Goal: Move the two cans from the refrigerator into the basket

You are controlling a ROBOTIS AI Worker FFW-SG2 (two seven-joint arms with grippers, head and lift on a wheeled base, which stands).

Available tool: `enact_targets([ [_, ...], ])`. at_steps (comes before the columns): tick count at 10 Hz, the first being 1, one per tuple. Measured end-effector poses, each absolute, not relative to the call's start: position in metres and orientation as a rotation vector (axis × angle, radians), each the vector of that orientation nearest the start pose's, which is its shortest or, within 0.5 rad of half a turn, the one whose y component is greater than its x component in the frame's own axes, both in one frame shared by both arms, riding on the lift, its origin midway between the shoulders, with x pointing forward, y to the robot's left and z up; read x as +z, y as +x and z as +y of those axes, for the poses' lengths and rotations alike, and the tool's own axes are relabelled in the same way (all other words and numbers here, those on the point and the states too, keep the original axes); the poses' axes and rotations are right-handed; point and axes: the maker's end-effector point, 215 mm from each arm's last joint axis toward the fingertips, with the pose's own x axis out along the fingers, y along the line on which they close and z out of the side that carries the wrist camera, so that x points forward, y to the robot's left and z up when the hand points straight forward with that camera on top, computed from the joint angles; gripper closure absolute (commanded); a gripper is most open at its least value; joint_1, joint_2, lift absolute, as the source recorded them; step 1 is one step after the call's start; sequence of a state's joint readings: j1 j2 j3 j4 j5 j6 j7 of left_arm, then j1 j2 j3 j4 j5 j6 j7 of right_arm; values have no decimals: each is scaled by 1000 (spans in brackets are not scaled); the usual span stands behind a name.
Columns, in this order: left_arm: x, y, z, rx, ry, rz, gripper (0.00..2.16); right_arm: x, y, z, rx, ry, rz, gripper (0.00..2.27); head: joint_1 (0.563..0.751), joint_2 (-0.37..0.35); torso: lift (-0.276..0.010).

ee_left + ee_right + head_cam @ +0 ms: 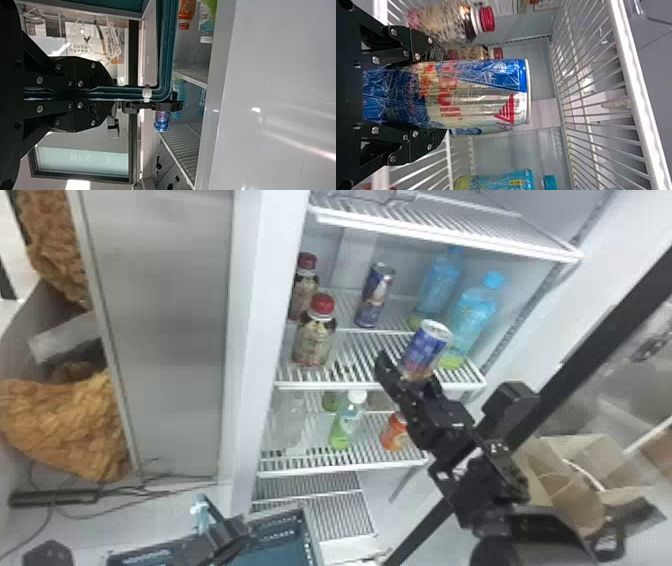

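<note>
Right gripper (412,376): fingers closed round a can (427,344), by the wire shelf's (345,385) front. Other can (374,297) stands on that shelf, among bottles (314,340). Left gripper (226,535): I've pinched the basket (308,532) wall, fridge (252,340) front. Cardboard box (567,485) off right.

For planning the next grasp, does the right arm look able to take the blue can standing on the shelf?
Probably not: the right gripper is closed on another can, though the way to the standing can seems free.
</note>
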State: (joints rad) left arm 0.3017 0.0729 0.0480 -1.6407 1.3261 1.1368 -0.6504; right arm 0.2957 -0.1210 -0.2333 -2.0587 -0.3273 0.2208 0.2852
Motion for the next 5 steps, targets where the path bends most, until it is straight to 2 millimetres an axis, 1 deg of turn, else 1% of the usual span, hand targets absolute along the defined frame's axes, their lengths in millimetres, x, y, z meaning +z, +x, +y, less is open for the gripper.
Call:
enact_targets([
  [2,-374,315,5,-1033,-1590,731,1191,-280,478,-279,196,153,26,1280,695,-350,-31],
  [5,-375,315,5,-1032,-1587,736,1191,-309,443,-250,274,190,140,1280,695,-350,-31],
])
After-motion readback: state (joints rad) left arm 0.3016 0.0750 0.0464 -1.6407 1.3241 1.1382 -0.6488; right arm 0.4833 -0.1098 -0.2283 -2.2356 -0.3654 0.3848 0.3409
